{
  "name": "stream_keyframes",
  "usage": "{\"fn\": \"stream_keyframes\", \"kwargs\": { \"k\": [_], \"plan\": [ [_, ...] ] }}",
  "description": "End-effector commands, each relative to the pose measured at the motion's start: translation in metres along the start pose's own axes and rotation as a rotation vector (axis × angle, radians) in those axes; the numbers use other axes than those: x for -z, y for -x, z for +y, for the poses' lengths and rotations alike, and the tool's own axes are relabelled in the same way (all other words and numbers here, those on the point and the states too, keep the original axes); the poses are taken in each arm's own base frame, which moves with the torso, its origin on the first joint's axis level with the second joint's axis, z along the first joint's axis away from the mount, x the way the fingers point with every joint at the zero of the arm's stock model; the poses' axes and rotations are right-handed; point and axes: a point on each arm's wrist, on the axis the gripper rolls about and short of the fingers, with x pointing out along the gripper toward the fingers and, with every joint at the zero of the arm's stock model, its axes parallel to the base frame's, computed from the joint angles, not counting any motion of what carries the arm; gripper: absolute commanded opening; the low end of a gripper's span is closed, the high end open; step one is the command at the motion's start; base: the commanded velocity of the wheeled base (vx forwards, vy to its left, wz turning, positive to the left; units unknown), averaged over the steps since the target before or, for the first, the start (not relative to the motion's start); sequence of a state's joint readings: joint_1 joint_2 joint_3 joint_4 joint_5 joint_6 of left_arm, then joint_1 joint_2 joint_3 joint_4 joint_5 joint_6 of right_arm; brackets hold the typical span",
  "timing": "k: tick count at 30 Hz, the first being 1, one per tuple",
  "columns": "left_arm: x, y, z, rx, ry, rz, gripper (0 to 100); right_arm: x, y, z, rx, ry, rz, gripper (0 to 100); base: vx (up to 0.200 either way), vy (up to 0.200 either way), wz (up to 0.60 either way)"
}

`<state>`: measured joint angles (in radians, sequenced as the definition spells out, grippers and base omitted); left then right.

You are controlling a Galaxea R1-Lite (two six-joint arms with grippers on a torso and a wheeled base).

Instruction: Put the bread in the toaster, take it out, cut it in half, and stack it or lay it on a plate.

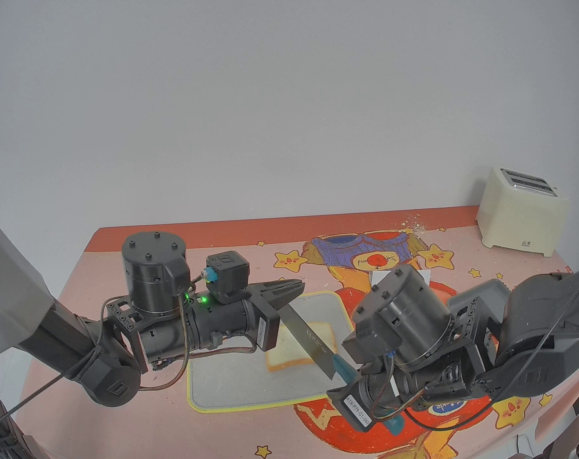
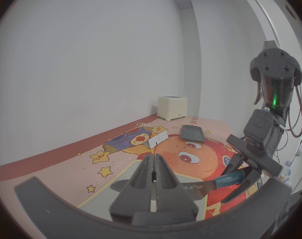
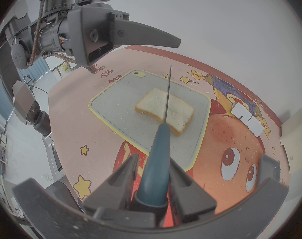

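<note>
Lying flat on the board (image 1: 238,377) (image 3: 117,107) near the table's (image 1: 162,250) front edge, the bread (image 1: 289,352) (image 3: 151,105) is one whole slice. The knife (image 1: 312,342) (image 3: 157,156) (image 2: 197,188) lines up with its blade across the slice's middle, the tip pointing toward the left arm; whether the edge touches the crust cannot be told. The right gripper (image 3: 154,160) (image 1: 350,377) (image 2: 244,180) clamps the knife's teal handle, low over the board's right edge. The left gripper (image 1: 296,286) (image 2: 154,160) (image 3: 174,43) hangs above the board's left half, level, its fingers pressed together on nothing, their tips just beside the blade's end. A folded white card (image 1: 382,276) (image 2: 156,139) (image 3: 247,118) stands beyond the board. A grey plate (image 2: 192,133) sits farther right, and the toaster (image 1: 522,211) (image 2: 172,107) (image 3: 295,140) stands in the far right corner by the wall.
</note>
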<state>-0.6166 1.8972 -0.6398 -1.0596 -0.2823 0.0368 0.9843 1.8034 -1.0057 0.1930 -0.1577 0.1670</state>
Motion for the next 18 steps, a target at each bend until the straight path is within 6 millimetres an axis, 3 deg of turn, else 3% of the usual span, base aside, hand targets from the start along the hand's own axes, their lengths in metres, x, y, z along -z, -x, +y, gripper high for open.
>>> {"fn": "stream_keyframes", "kwargs": {
  "k": [1,18],
  "plan": [
    [0.005,-0.005,0.001,0.000,0.001,0.013,0,0.000,0.001,0.000,-0.002,-0.001,-0.001,0,0.000,0.000,0.00],
    [0.022,-0.021,0.003,0.004,0.010,0.036,0,0.003,0.000,0.002,-0.006,0.005,0.010,0,0.000,0.000,0.00]
  ]
}}
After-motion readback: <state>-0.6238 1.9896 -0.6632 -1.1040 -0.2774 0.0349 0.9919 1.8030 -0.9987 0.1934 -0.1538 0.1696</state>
